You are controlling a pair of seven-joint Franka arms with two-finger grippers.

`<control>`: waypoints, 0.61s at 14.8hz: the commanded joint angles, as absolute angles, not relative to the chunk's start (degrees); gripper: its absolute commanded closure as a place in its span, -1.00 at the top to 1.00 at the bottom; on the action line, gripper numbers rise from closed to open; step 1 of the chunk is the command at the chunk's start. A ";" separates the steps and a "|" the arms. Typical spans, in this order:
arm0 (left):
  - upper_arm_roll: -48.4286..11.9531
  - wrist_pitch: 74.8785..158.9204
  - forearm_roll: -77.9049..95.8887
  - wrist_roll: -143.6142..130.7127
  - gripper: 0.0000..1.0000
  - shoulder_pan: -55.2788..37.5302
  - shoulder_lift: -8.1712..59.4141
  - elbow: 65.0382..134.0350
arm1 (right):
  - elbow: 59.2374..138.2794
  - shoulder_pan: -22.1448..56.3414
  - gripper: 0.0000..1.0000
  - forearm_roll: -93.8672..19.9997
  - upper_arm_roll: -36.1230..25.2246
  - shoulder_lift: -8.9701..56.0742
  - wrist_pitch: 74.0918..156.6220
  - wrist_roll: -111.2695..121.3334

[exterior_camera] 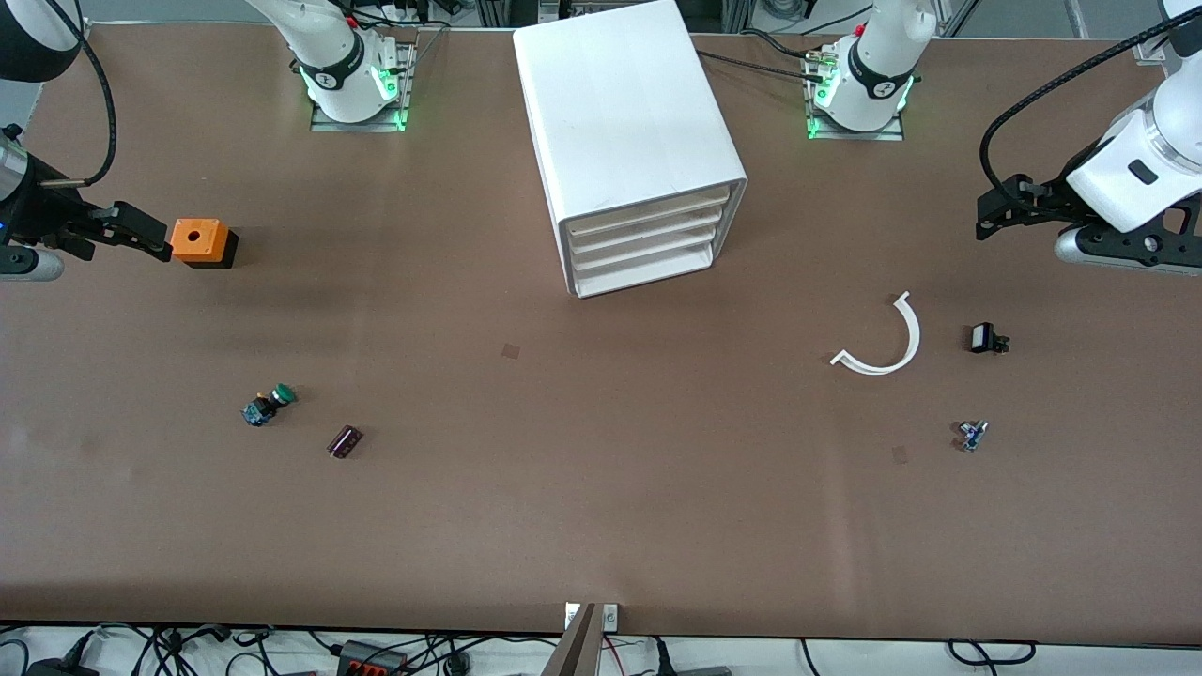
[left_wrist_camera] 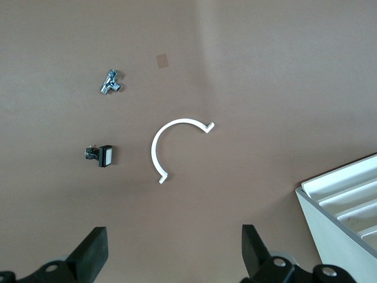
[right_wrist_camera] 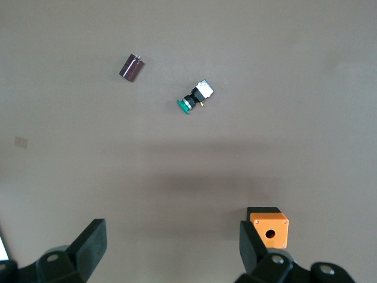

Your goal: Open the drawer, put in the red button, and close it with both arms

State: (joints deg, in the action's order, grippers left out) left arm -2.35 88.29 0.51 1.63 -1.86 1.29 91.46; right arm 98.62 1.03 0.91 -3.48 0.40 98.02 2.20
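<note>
Drawers all shut, fronts facing camera. Left tool apart over tabletop, nearer cabinet than right tool, also apart, beside orange box. No red button in view.

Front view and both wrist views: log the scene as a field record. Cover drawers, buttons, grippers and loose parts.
cabinet: between the arm bases
drawers: all pushed in
red button: none in view
green button: on its side, toward the right arm's end
orange box: farther from the camera than the green button
white arc: flat on the table, toward the left arm's end
left gripper: open, empty, over the table near the white arc
right gripper: open, empty, beside the orange box
</note>
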 commanded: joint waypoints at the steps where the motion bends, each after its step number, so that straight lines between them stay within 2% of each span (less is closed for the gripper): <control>1: -2.29 87.89 -0.26 2.90 1.00 -2.02 2.20 89.65 | 100.72 0.97 1.00 1.85 -3.16 -1.75 98.17 2.64; 5: -2.29 88.15 -0.26 2.90 1.00 -2.02 2.20 89.65 | 105.10 1.05 1.00 1.85 -3.16 -4.82 101.50 2.64; 9: -2.29 88.59 -0.26 2.81 1.00 -1.85 2.63 89.65 | 104.94 0.97 1.00 1.85 -3.08 -4.84 100.90 2.72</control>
State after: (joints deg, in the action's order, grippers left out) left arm -2.35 88.54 0.51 1.64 -1.85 1.32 91.44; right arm 103.12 1.03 0.91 -3.46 -3.07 100.04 2.21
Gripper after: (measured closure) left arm 0.000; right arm 0.000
